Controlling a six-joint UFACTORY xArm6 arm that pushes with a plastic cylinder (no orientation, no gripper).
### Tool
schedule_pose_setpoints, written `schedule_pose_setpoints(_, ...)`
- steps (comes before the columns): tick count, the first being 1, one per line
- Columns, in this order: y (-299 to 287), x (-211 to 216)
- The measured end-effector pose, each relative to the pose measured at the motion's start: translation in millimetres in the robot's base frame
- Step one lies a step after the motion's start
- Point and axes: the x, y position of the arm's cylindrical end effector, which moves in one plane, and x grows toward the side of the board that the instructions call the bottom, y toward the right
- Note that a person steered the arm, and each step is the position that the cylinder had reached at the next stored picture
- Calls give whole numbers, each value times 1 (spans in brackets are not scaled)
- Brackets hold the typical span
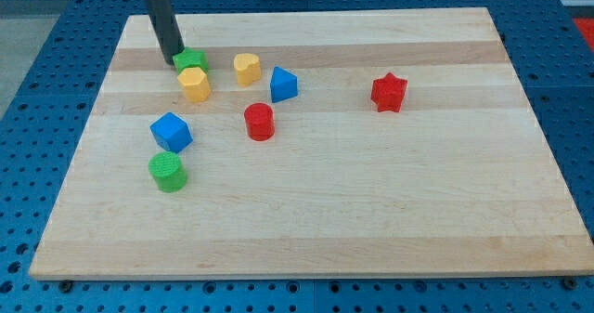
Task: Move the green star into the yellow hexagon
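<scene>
The green star (192,60) sits near the view's top left of the wooden board (371,220). It touches the yellow hexagon (195,84), which lies just below it. My tip (173,57) is right at the green star's left side, touching or nearly touching it. The dark rod rises from there to the view's top edge.
A yellow heart-shaped block (247,68) and a blue triangular block (283,84) lie right of the star. A red cylinder (259,122), a blue cube (171,132), a green cylinder (168,172) and a red star (389,92) also stand on the board.
</scene>
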Motion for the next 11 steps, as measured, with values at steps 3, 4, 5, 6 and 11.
schedule_pose_setpoints(3,-3,-30)
schedule_pose_setpoints(4,-3,-58)
schedule_pose_setpoints(5,10,-57)
schedule_pose_setpoints(6,32,-40)
schedule_pose_setpoints(11,-32,8)
